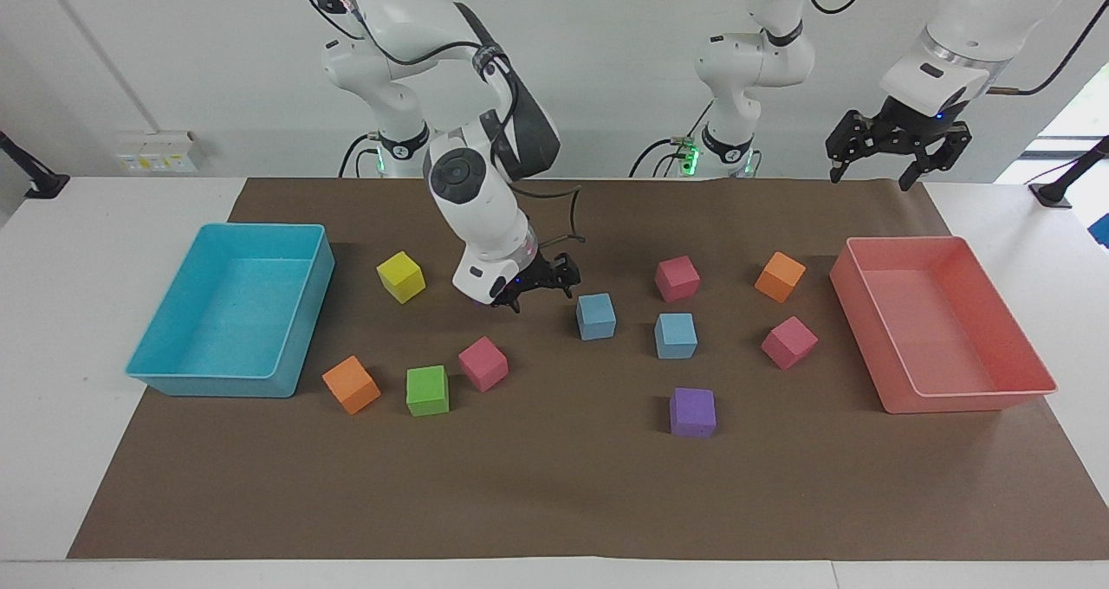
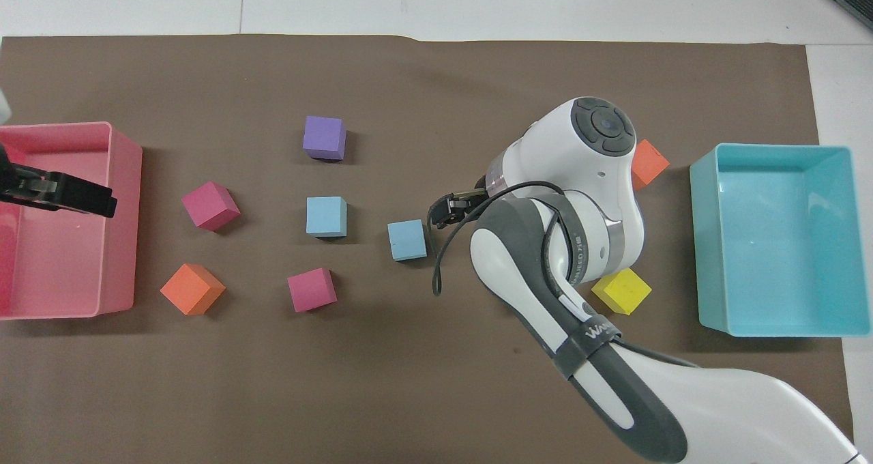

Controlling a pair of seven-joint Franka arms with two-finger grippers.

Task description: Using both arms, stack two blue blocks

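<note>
As I look from across the table, blue blocks: two, the nearer blue block point(image 1: 596, 316) and the farther blue block point(image 1: 675, 335), mid-mat, apart, unstacked.
Other blocks: three pink blocks point(image 1: 483, 363), two orange blocks point(image 1: 351, 384), one yellow block point(image 1: 400, 276), one green block point(image 1: 427, 390), two purple blocks point(image 1: 692, 411).
Bins: turquoise bin point(image 1: 173, 372) and pink bin point(image 1: 962, 400) at the mat's ends.
Right gripper point(image 1: 539, 286): released, empty, low over the mat just beside the farther blue block.
Left gripper point(image 1: 895, 145): released, empty, raised over the pink bin.
Overhead, obstruction: my right arm point(image 2: 559, 245) covers several blocks; both blue ones show clear.
Overhead, left gripper: over the pink bin.
</note>
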